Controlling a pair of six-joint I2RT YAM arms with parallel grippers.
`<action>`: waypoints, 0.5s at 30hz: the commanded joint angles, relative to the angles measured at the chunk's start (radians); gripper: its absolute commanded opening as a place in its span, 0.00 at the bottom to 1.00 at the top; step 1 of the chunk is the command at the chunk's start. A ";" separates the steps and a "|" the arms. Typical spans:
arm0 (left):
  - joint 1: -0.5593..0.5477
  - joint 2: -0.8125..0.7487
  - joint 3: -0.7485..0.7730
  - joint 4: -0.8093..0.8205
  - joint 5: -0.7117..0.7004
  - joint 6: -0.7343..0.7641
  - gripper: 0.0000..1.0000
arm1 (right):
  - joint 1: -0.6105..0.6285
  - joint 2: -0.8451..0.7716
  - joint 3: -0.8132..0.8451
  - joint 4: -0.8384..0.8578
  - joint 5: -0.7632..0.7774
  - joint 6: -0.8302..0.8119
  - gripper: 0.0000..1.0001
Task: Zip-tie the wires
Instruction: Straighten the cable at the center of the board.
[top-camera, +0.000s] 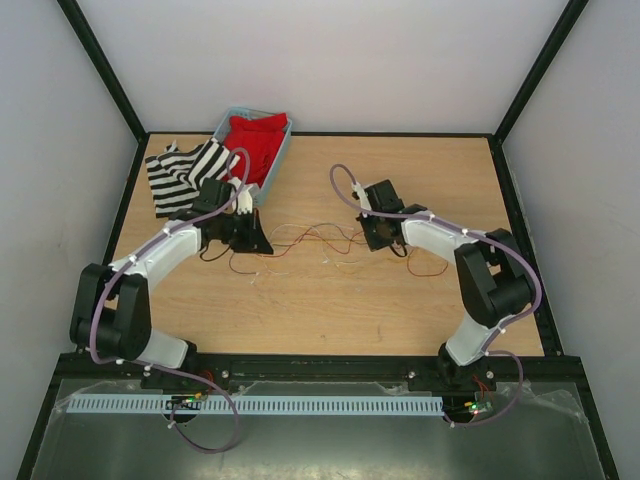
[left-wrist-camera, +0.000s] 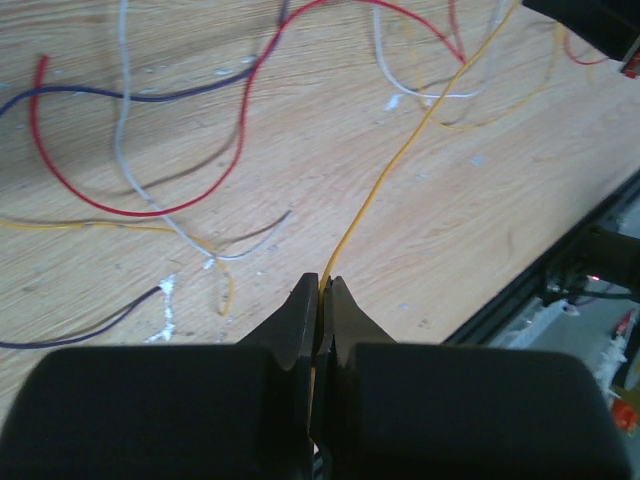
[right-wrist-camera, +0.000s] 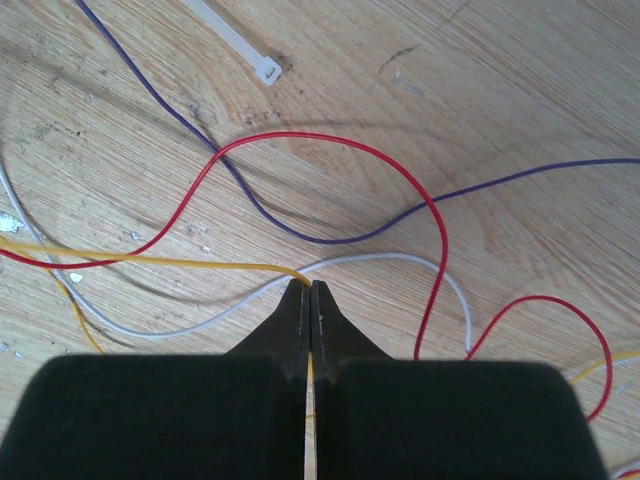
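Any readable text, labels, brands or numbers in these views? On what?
None readable.
Black left gripper, black right gripper, thin coloured wires, white plastic zip tie: no markings visible.
Small circuit boards at the arm bases: too small to read.

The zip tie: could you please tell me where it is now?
In the right wrist view the zip tie lies on the table near the top edge, beyond the arch of the red wire.

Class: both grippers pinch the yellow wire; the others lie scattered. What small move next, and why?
Probably keep the left gripper and right gripper apart, lowering the yellow wire along the other wires. Both are shut on it, while the wires lie too spread to tie.
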 joint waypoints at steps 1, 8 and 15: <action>0.009 0.032 0.022 -0.021 -0.103 0.043 0.00 | 0.020 0.047 0.014 0.036 -0.003 0.014 0.00; 0.018 0.078 0.035 -0.039 -0.193 0.070 0.00 | 0.047 0.112 0.022 0.046 0.017 0.008 0.00; 0.026 0.136 0.053 -0.062 -0.281 0.097 0.00 | 0.047 0.133 0.028 0.050 0.017 0.003 0.00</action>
